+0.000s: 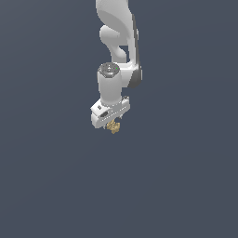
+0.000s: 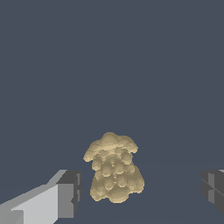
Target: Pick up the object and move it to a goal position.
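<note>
The object [image 1: 113,127] is a tiny, lumpy golden-tan thing that peeks out just under the white gripper [image 1: 111,122] in the exterior view. In the wrist view the object [image 2: 114,170] lies between the two fingers of the gripper [image 2: 141,192]. One grey fingertip [image 2: 70,192] stands a little to one side of it, and the other fingertip [image 2: 213,189] stands much farther off on the other side. Dark floor shows in both gaps, so the gripper is open and touches nothing. The object is closer to one finger than to the other.
The white arm [image 1: 118,42] comes down from the top of the exterior view. A plain dark blue-grey floor [image 1: 56,186] fills everything else.
</note>
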Robot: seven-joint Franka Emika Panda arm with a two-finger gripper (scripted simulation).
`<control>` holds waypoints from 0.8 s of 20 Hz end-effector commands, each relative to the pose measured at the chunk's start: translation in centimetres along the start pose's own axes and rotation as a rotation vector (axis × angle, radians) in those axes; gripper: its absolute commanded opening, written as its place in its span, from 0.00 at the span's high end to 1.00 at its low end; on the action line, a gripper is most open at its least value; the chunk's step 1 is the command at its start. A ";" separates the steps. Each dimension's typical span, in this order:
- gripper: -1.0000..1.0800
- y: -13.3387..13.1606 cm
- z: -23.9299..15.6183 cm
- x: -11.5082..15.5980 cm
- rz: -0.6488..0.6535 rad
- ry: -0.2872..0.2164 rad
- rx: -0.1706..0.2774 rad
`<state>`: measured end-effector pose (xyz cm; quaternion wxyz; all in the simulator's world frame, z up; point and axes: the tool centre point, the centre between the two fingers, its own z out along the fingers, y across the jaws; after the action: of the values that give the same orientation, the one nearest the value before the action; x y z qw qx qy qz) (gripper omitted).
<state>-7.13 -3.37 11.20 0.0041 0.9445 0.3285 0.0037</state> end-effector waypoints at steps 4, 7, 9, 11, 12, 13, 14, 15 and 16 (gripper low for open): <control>0.04 -0.9 0.9 -1.1 -0.106 -0.002 0.006; 0.04 -1.3 1.2 -1.5 -0.144 -0.003 0.008; 0.04 -1.5 1.3 -1.7 -0.163 -0.003 0.009; 0.04 -1.6 1.4 -1.8 -0.176 -0.003 0.010; 0.04 -1.7 1.4 -1.9 -0.181 -0.003 0.010; 0.04 -1.7 1.5 -1.9 -0.184 -0.003 0.010; 0.04 -1.7 1.5 -2.0 -0.186 -0.003 0.010; 0.04 -1.7 1.5 -2.0 -0.187 -0.003 0.011; 0.04 -1.7 1.5 -1.9 -0.183 -0.003 0.010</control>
<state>-9.67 -3.26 9.70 0.0000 0.9106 0.4132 -0.0001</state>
